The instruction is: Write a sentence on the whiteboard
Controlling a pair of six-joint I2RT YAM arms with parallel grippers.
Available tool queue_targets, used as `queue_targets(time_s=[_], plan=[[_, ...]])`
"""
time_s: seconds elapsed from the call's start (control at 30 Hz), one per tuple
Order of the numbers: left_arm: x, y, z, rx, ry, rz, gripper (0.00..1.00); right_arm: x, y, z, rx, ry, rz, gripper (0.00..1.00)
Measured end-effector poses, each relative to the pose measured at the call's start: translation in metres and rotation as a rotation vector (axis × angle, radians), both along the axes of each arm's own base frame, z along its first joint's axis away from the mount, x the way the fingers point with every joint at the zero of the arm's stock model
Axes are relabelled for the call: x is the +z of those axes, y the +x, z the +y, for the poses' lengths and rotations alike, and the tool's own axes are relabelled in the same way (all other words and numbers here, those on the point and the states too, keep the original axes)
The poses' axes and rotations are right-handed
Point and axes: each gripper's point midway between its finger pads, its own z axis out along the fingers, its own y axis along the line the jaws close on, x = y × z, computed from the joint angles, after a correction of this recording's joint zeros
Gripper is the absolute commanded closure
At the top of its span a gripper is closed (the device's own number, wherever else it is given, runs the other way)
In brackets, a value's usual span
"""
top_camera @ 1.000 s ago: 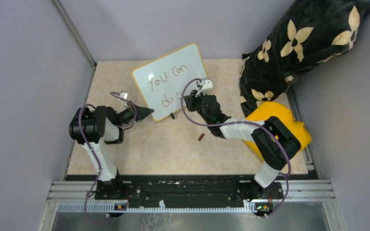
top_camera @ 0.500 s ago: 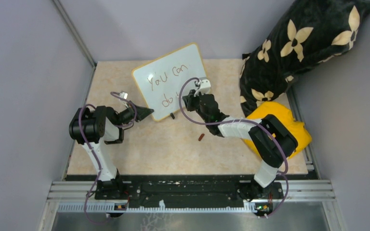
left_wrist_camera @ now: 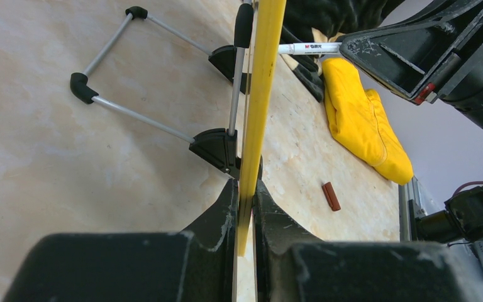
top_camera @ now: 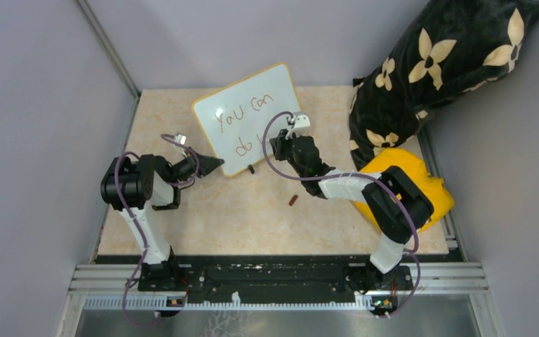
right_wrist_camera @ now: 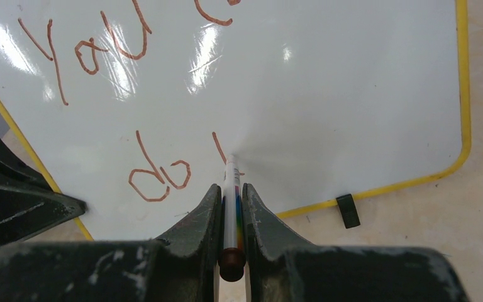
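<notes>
Whiteboard [right_wrist_camera: 327,94] stands propped mid-table [top_camera: 253,217]. Our left gripper [left_wrist_camera: 246,189] clamps its yellow edge; our right gripper [right_wrist_camera: 229,192] pinches the marker [right_wrist_camera: 231,207], tip touching the board after "do". We press lightly, brace the board, and finish the sentence [right_wrist_camera: 163,176] with small strokes.

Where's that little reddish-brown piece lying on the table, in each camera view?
Top external: the small reddish-brown piece lies on the tan tabletop, near-side of the yellow-framed whiteboard.
Left wrist: lower right, right of the board's edge.
Right wrist: not in view.
Shared landmark: the whiteboard's yellow frame.
</notes>
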Motion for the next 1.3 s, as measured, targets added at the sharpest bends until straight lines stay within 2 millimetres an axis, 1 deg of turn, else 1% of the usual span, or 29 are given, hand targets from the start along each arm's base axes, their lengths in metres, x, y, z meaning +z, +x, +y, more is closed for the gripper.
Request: queue_targets(time_s=[0.17,0.53,0.73,1.3], plan=[[0.000,0.000,0.000,0.000,0.000,0.000,1.00,0.000,0.003,-0.005,-0.014,-0.001,-0.001,1.00],[0.000,0.000,0.000,0.000,0.000,0.000,1.00,0.000,0.004,-0.005,-0.014,0.000,-0.001,1.00],[0.000,0.000,0.000,0.002,0.000,0.000,1.00,0.000,0.005,-0.001,-0.005,0.002,0.000,1.00],[0.000,0.000,0.000,0.001,0.000,0.000,1.00,0.001,0.001,0.006,0.033,0.008,0.001,1.00]])
